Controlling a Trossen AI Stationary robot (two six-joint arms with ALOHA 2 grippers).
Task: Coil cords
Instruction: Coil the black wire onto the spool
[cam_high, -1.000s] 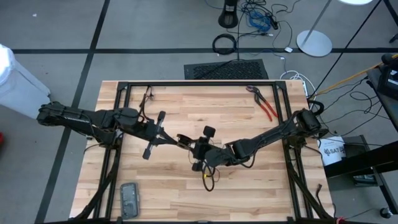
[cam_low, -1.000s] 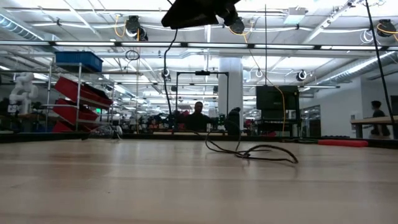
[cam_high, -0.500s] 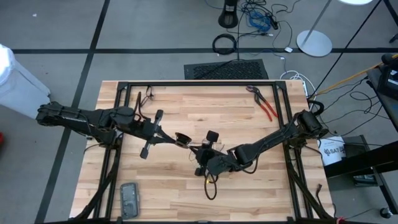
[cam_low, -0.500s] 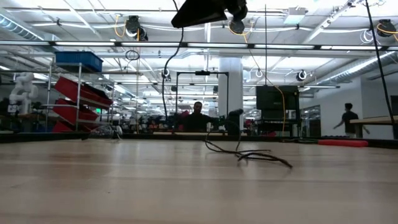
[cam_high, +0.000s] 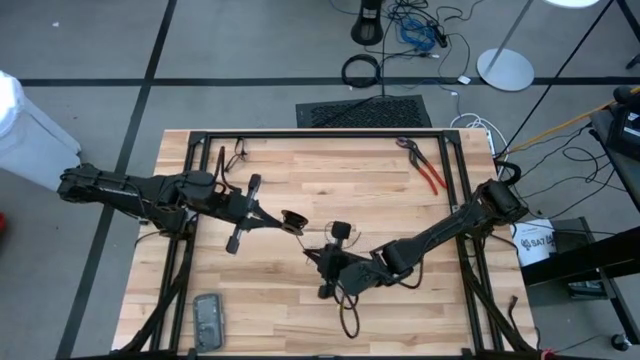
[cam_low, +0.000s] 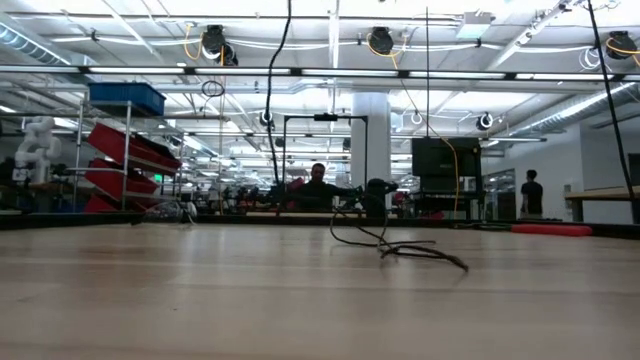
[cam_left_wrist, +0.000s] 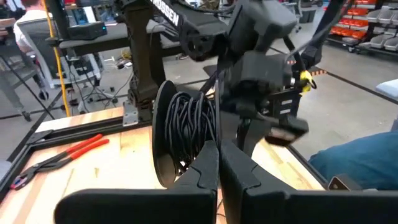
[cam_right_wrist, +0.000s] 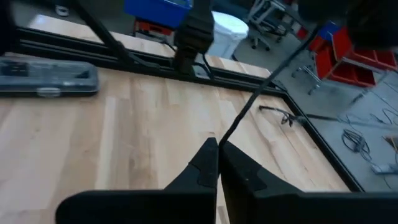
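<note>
Black cord (cam_right_wrist: 261, 102) was pinched taut by the closed right gripper (cam_right_wrist: 217, 148), slanting toward the left gripper (cam_left_wrist: 219, 153), also closed.

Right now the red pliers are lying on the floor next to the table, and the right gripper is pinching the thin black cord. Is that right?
Not quite. The high view shows the red pliers lying on the table, near its far right corner. The right gripper is shut on the thin black cord.
</note>
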